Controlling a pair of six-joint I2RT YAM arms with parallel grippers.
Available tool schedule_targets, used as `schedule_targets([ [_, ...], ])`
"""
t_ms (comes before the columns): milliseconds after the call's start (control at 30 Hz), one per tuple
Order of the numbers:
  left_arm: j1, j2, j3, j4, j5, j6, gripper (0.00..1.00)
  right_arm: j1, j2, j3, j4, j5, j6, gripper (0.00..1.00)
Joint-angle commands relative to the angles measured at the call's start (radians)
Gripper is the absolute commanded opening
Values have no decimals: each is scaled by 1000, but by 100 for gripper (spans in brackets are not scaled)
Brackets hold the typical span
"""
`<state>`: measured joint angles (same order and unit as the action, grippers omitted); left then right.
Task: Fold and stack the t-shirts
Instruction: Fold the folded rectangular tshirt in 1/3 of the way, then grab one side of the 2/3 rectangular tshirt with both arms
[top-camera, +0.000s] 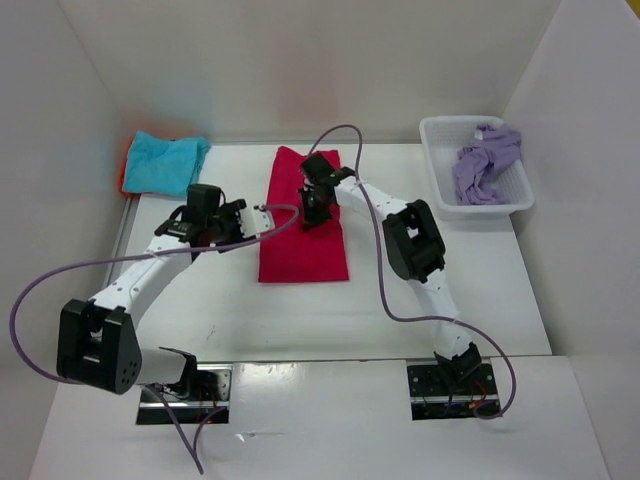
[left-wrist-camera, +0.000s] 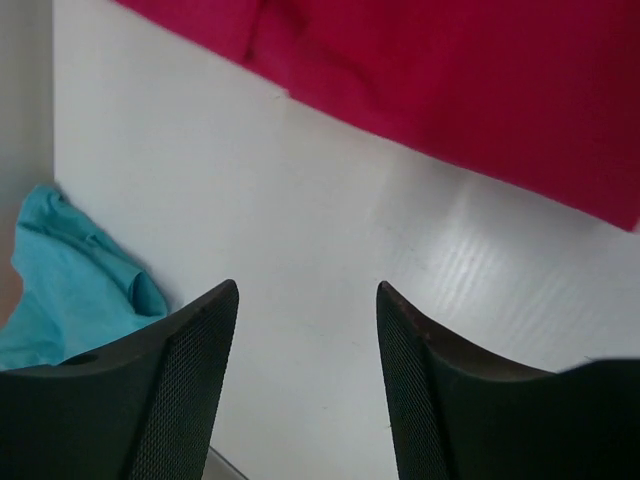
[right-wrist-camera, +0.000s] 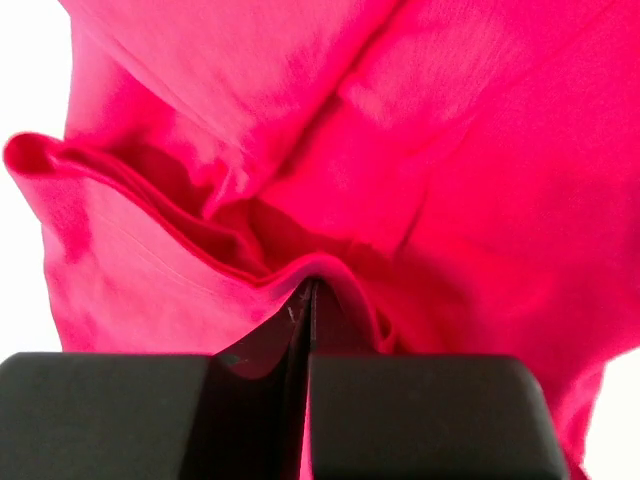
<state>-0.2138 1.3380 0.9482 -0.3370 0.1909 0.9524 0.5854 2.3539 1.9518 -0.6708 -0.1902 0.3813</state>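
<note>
1. Right gripper (right-wrist-camera: 305, 300): jaws clenched on a raised ridge of the magenta-red soft cloth t-shirt (top-camera: 303, 245), which lies partly folded at mid-table.
2. Left gripper (left-wrist-camera: 308, 292): jaws released with nothing between them, poised over the bare white table (left-wrist-camera: 330, 220) just beside that shirt's left edge.
3. Risk: the pinch appears to take more than one layer of bunched cloth. A pull from here may drag the whole garment and undo the fold instead of turning one layer.
4. Risk: only one side is held, so the free side can lag and leave a skewed, creased fold.
5. Count, t-shirts: four.
   - The magenta-red t-shirt, at centre.
   - One turquoise blue cloth t-shirt (top-camera: 165, 163), at the back left corner.
   - One bright orange cloth t-shirt (top-camera: 125, 172), beneath the turquoise one. Only a sliver shows, so its fold cannot be judged.
   - One pale lavender cloth t-shirt (top-camera: 485, 165), crumpled inside the white plastic mesh basket (top-camera: 437, 128) at back right.
6. Count, other: one basket, two grippers.
</note>
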Motion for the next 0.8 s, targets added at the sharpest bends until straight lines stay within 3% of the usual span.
schedule_targets([
  [0, -58, -62, -46, -115, 94, 83, 65, -6, 39, 172, -111, 149, -32, 0],
  [100, -122, -91, -103, -148, 94, 193, 73, -6, 16, 251, -167, 198, -42, 4],
  [200, -182, -91, -152, -189, 117, 333, 85, -6, -97, 216, -167, 224, -51, 27],
  [233, -196, -91, -163, -189, 117, 360, 87, -6, -135, 150, -153, 224, -51, 46],
  [300, -234, -77, -183, -155, 117, 388, 88, -15, -253, 63, -124, 235, -23, 56],
  [600, -271, 22, -216, -99, 79, 450, 89, -61, -560, -561, 39, 121, 103, 57],
  [767, -282, 79, -227, -42, 55, 450, 89, -70, -637, -723, 103, 67, 163, 66],
])
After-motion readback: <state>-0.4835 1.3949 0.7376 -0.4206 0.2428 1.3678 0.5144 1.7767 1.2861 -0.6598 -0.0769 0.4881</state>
